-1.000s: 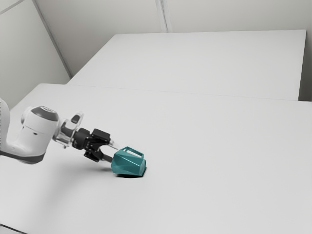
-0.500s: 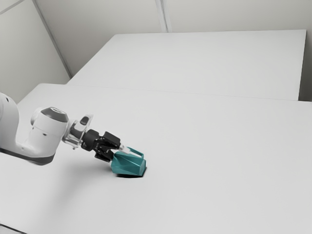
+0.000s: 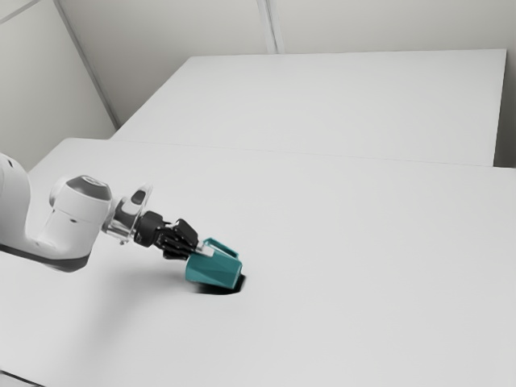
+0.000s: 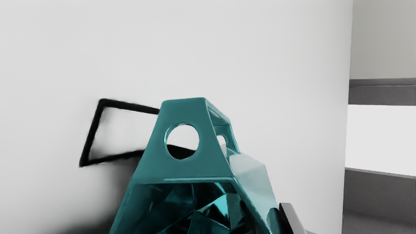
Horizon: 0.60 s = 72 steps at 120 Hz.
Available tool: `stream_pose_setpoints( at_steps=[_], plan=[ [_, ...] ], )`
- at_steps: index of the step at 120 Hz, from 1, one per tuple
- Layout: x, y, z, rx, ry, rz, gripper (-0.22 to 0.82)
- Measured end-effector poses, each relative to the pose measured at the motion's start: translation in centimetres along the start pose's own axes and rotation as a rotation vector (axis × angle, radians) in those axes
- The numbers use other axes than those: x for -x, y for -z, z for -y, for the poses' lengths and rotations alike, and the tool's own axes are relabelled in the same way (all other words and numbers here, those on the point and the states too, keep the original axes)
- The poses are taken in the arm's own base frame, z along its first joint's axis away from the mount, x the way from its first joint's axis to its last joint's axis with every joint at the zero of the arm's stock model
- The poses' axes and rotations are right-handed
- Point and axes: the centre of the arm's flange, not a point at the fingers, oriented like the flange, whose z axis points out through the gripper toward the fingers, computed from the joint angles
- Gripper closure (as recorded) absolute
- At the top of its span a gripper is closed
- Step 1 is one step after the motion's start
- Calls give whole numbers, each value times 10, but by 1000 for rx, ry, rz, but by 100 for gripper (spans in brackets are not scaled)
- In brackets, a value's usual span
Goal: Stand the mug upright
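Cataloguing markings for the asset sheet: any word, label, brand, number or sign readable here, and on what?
No readable text.
Mug: no lettering on the faces that show; the round shape in the wrist view is a hole, not a sign.
Arm: small dark marks on the white shell, too small to read.
Table: none seen.

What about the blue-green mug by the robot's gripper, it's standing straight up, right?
Not quite: the blue-green mug is by the gripper, but it isn't standing straight up. The exterior view shows it tipped well over, with its handle on the upper side.
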Motion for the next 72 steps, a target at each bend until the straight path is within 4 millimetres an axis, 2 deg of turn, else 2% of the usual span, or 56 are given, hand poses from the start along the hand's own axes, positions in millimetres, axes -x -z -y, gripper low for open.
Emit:
stream_pose_setpoints(
  at_steps=[22, 37, 53, 72],
  plan=[
    [-4, 8, -10, 10, -14, -25, 76],
    [-7, 19, -25, 18, -38, -50, 77],
    [-12, 24, -33, -1, -42, -67, 78],
    [-19, 10, -54, -68, -75, -56, 78]
  ],
)
